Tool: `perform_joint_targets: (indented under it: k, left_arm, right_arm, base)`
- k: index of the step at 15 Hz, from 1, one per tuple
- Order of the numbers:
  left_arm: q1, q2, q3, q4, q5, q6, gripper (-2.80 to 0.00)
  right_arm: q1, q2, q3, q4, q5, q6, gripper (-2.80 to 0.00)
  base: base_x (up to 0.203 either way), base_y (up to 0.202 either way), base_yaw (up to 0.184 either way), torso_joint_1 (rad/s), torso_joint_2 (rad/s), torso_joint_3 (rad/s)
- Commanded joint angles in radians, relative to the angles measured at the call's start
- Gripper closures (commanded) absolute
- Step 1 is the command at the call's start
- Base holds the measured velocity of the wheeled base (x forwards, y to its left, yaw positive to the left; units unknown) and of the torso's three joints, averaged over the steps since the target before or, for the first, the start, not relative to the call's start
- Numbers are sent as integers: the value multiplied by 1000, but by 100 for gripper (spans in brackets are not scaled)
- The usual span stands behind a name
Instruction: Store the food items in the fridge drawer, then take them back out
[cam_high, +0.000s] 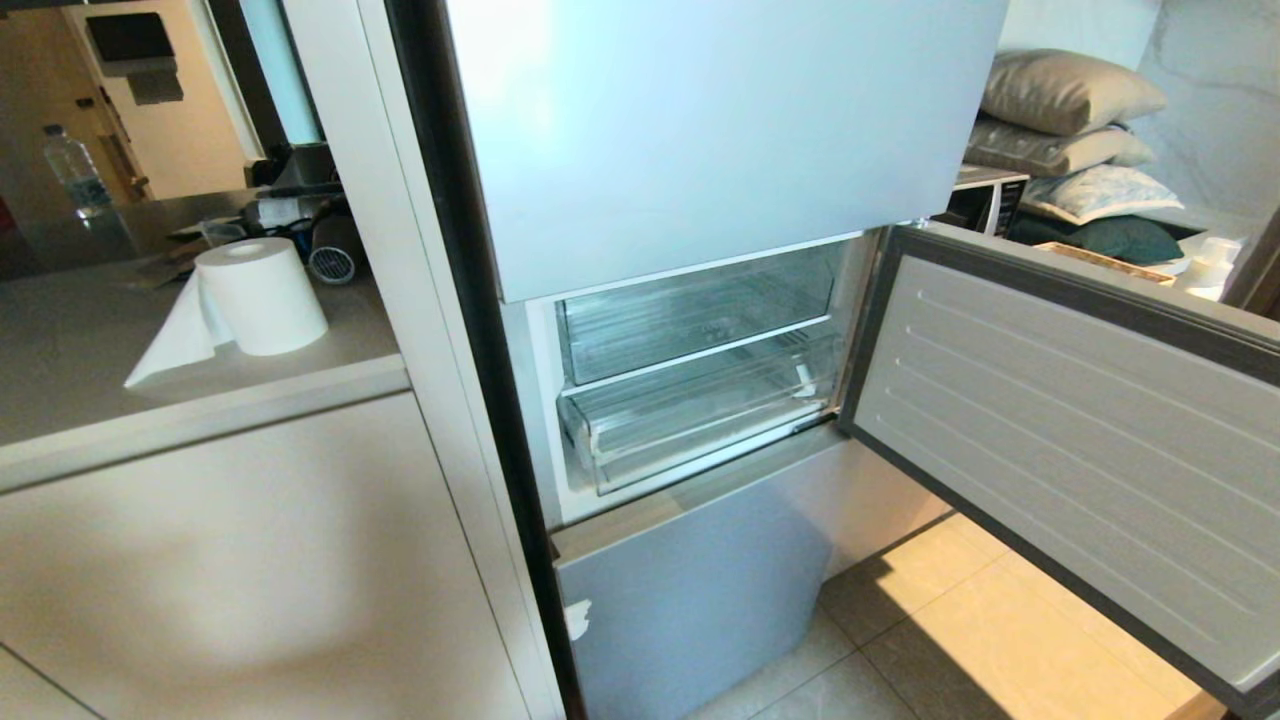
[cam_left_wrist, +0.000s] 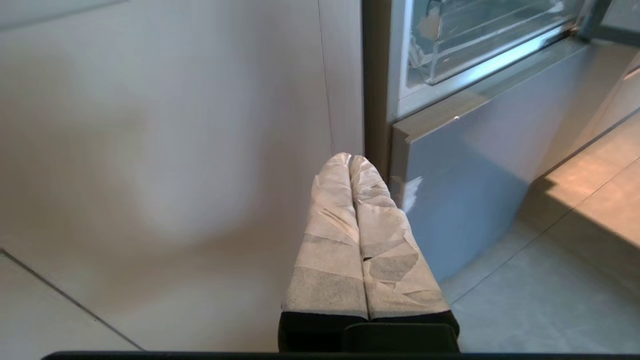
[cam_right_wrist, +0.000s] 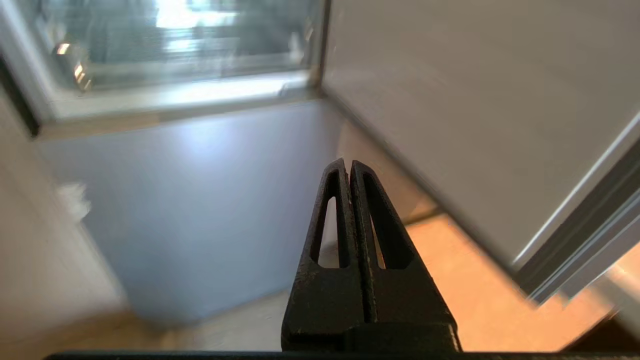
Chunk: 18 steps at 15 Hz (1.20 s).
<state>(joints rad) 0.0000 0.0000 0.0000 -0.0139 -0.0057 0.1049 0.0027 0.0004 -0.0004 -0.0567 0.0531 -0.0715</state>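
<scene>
The fridge drawer (cam_high: 700, 425) is the lower of two clear plastic bins in the open middle compartment, pushed in, and it looks empty. It also shows in the left wrist view (cam_left_wrist: 480, 45) and, blurred, in the right wrist view (cam_right_wrist: 175, 50). No food items are in view. My left gripper (cam_left_wrist: 351, 157), its fingers wrapped in white tape, is shut on nothing, low in front of the cabinet beside the fridge. My right gripper (cam_right_wrist: 348, 162), black, is shut and empty, below the drawer before the lower fridge front. Neither arm shows in the head view.
The compartment door (cam_high: 1080, 420) stands swung open to the right, over the tiled floor (cam_high: 960, 620). A second clear bin (cam_high: 690, 310) sits above the drawer. The counter (cam_high: 150, 400) on the left carries a paper roll (cam_high: 262, 295) and a water bottle (cam_high: 75, 170).
</scene>
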Motion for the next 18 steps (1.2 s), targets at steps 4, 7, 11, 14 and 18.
perform_joint_targets:
  k: [4,7,11,14,18]
  left_arm:
    - [0,22,-113,-115,-118,60,0]
    - [0,157,-196,-11,-306,59,0]
    - [-8,512,-302,-2,-435,64,0]
    - [-89,854,-402,-32,-480,68,0]
    - [-300,1299,-457,-227,-360,68,0]
  right_arm:
    - [0,0,0,1,-11,12,0]
    - [0,0,-24,130,-52,52,0]
    - [0,0,-24,129,-52,52,0]
    - [0,0,-24,129,-53,61,0]
    - [0,0,-24,129,-54,59,0]
  base:
    - [0,0,0,0,0,0]
    - [0,0,0,0,0,0]
    - [0,0,0,0,0,0]
    - [0,0,0,0,0,0]
    - [0,0,0,0,0,0]
